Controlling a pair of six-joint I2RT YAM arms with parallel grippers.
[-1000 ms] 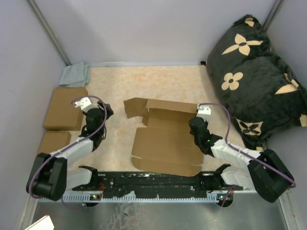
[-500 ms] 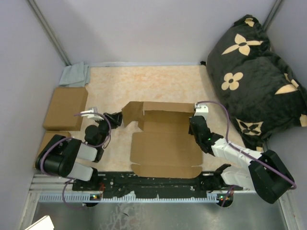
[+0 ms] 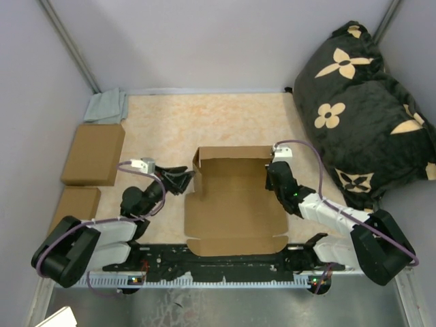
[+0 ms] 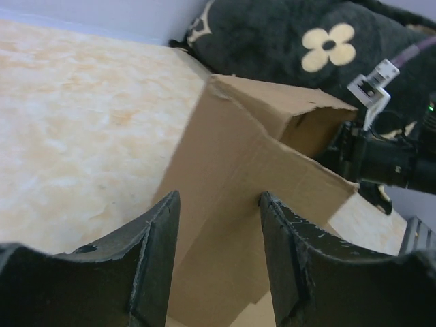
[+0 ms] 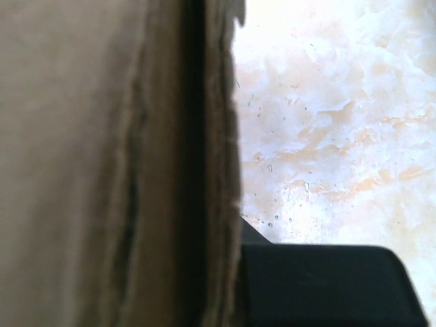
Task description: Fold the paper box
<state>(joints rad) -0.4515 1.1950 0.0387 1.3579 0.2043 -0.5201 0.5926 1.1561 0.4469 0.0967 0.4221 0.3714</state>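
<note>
The paper box (image 3: 231,201) lies in the middle of the table, with its back wall and both side walls raised and its front panel flat. My left gripper (image 3: 185,179) is open at the box's left wall, which stands just ahead of its spread fingers (image 4: 151,252). The same wall (image 4: 238,163) shows in the left wrist view. My right gripper (image 3: 272,178) is at the box's right wall. In the right wrist view that wall (image 5: 122,163) is seen edge-on, pressed against one black finger (image 5: 320,286). The other finger is hidden behind the cardboard.
Two ready-made brown boxes (image 3: 93,154) (image 3: 76,202) lie at the left, with a grey cloth (image 3: 107,105) behind them. A black flowered cushion (image 3: 361,102) fills the right side. The arms' base rail (image 3: 211,262) runs along the near edge.
My left arm swung from the ready-made boxes over to the paper box's left side. The box's left flap went from lying outward to standing upright. My right gripper shifted slightly with the right wall.
</note>
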